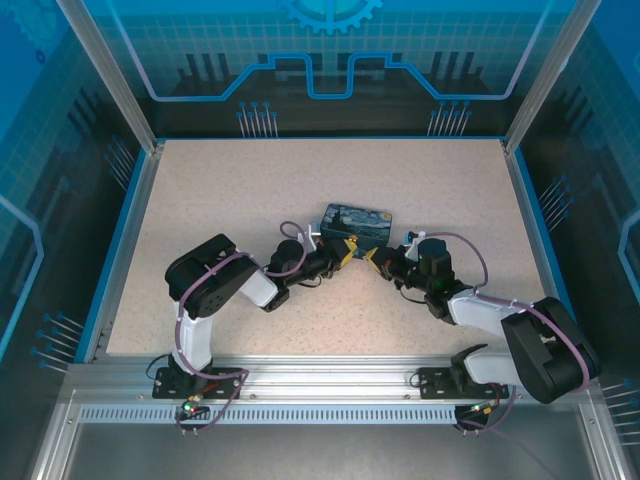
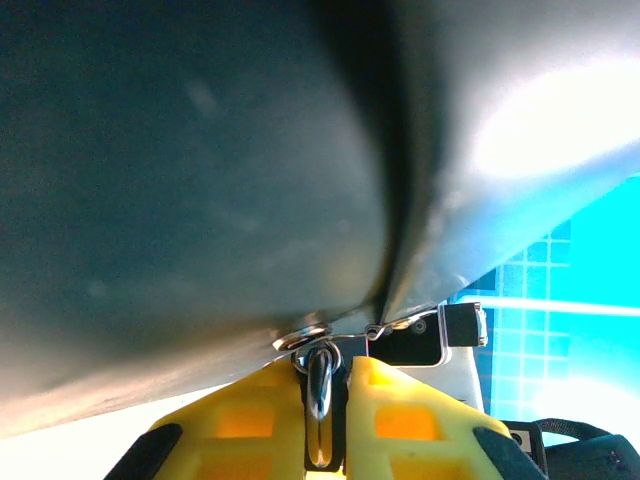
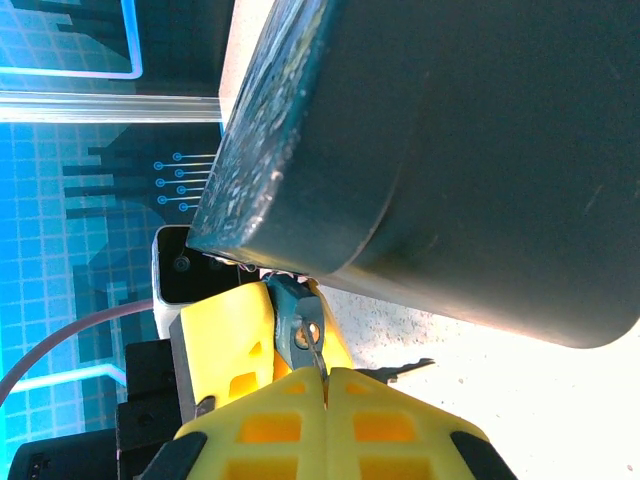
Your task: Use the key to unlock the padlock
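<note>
The small bluish padlock (image 3: 293, 318) hangs at the front edge of the dark painted box (image 1: 357, 225). Its thin shackle (image 2: 320, 385) passes through the box's metal hasp ring. My left gripper (image 2: 325, 378) is shut on the padlock, one yellow finger (image 3: 228, 335) against its side. My right gripper (image 3: 325, 376) is shut on the key (image 3: 319, 352). The key's tip sits at the padlock's brassy keyhole. From above, the left gripper (image 1: 349, 251) and right gripper (image 1: 374, 260) meet nose to nose in front of the box.
The box (image 3: 450, 150) looms close above both grippers. A second dark key (image 3: 405, 369) lies on the speckled table just right of the padlock. Blue enclosure walls (image 1: 330, 60) ring the table (image 1: 250, 190).
</note>
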You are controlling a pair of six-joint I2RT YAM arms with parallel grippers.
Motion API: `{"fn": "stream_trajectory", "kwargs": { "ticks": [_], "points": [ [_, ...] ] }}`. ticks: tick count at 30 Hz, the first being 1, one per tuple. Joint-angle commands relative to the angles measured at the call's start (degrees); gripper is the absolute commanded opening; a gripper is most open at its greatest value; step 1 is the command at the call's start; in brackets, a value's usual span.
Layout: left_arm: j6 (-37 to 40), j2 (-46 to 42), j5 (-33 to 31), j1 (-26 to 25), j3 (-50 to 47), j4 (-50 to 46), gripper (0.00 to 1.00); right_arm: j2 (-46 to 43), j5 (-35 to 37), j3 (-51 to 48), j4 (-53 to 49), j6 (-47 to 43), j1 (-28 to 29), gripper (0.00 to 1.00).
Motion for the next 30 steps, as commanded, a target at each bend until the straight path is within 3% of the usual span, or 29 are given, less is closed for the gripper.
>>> {"fn": "stream_trajectory", "kwargs": {
  "ticks": [1,20,30],
  "points": [
    [-0.47,-1.72,1.18,-0.22,2.05,4.54,0.0,-0.34,0.2,1.69,1.05,0.1,1.36,0.0],
    [-0.74,-1.9,1.14,-0.35,2.21,4.59,0.0,2.68,1.25,1.72,2.46,-0.49,1.91,0.0],
    [-0.98,-2.25,1.4,-0.32,1.81,4.54,0.0,2.94,-0.66,1.01,4.18,-2.31,-1.04,0.0]
  ]
}}
